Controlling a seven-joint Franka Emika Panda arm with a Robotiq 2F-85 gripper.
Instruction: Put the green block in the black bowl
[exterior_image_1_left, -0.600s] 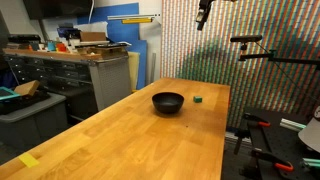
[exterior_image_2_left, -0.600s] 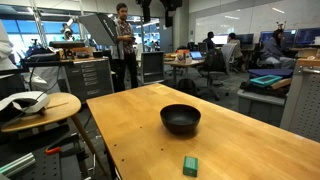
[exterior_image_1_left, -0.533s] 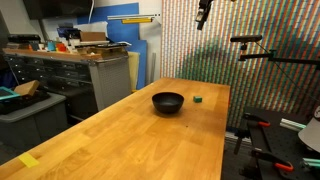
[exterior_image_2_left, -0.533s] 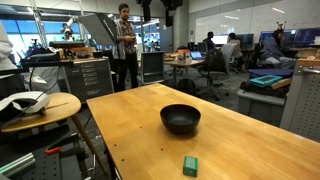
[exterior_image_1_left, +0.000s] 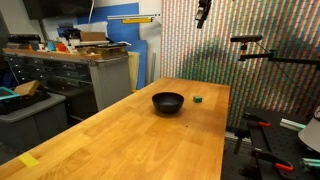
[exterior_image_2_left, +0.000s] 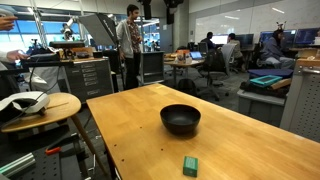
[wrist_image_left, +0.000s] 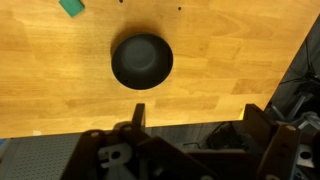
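Note:
The small green block (exterior_image_1_left: 197, 99) lies on the wooden table (exterior_image_1_left: 120, 140) just beside the black bowl (exterior_image_1_left: 168, 102). Both exterior views show them apart: the block (exterior_image_2_left: 190, 165) sits near the table edge, the bowl (exterior_image_2_left: 180, 119) further in. My gripper (exterior_image_1_left: 203, 14) hangs high above the table, far from both, and its top shows in the other exterior view (exterior_image_2_left: 168, 10). In the wrist view the bowl (wrist_image_left: 141, 60) is in the middle, the block (wrist_image_left: 71, 6) at the top left edge, and my gripper (wrist_image_left: 195, 112) is open and empty.
A person (exterior_image_2_left: 130, 40) stands behind the table by workbenches. A round side table (exterior_image_2_left: 38, 106) holds a light object. Cabinets with clutter (exterior_image_1_left: 70, 65) stand beside the table. A tripod arm (exterior_image_1_left: 262, 55) stands past the far edge.
The person in the background has shifted slightly. The arm, block and bowl have not visibly moved.

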